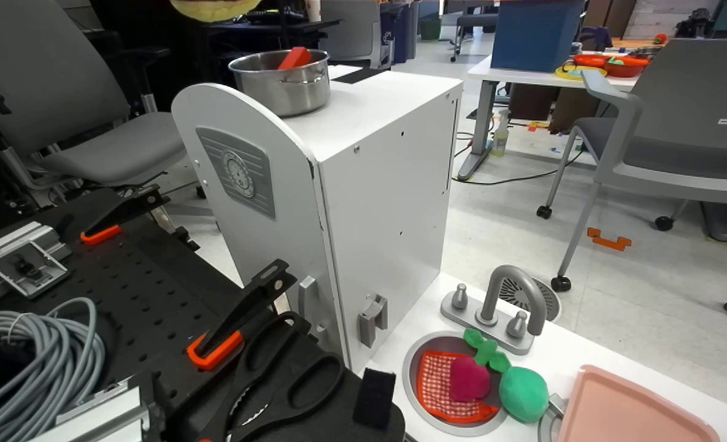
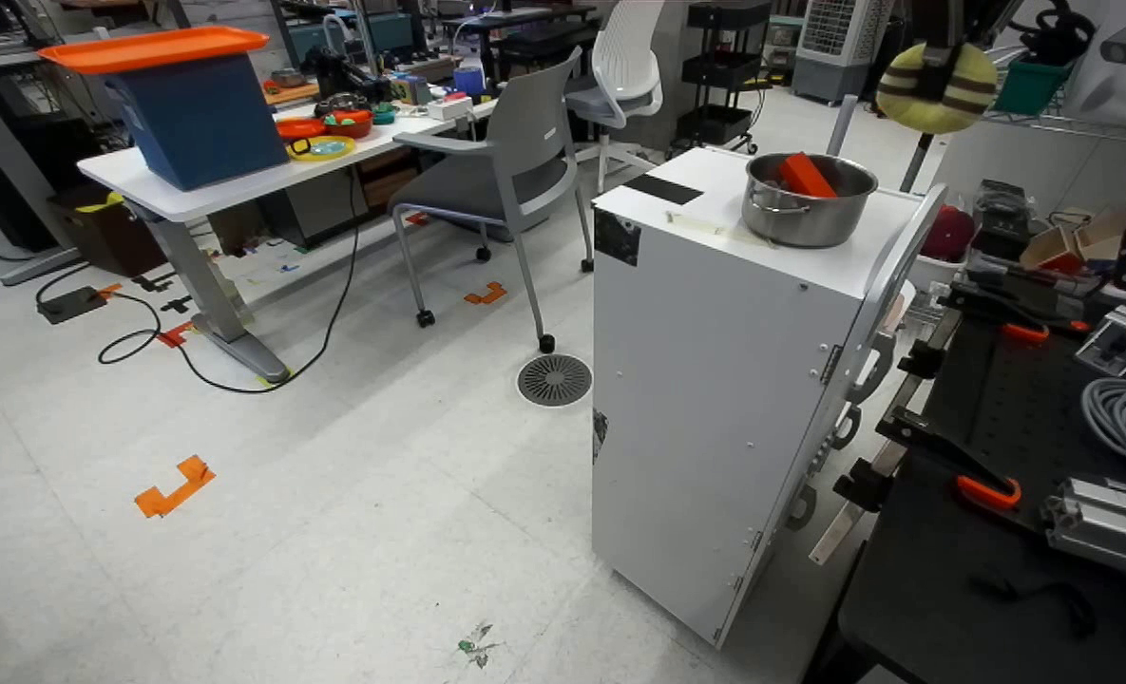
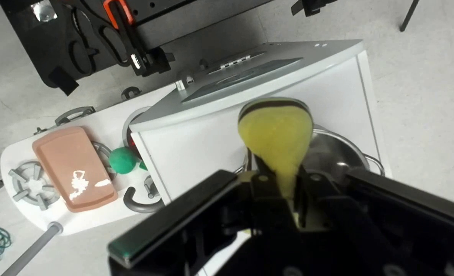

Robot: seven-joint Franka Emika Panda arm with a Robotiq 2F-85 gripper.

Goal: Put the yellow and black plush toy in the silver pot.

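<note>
The yellow and black plush toy hangs in my gripper, which is shut on it. In the wrist view the jaws pinch the plush to a narrow neck. Only its lower edge shows at the top of an exterior view, where the gripper is out of frame. The silver pot stands upright on the white cabinet; it also shows in an exterior view. The plush is above pot height, apart from it. In the wrist view the plush and jaws partly cover the pot.
A red block lies in the pot. The white cabinet has a raised rounded panel along one edge. Below are a faucet, a sink, pink and green toys and a pink tray. A black table stands alongside.
</note>
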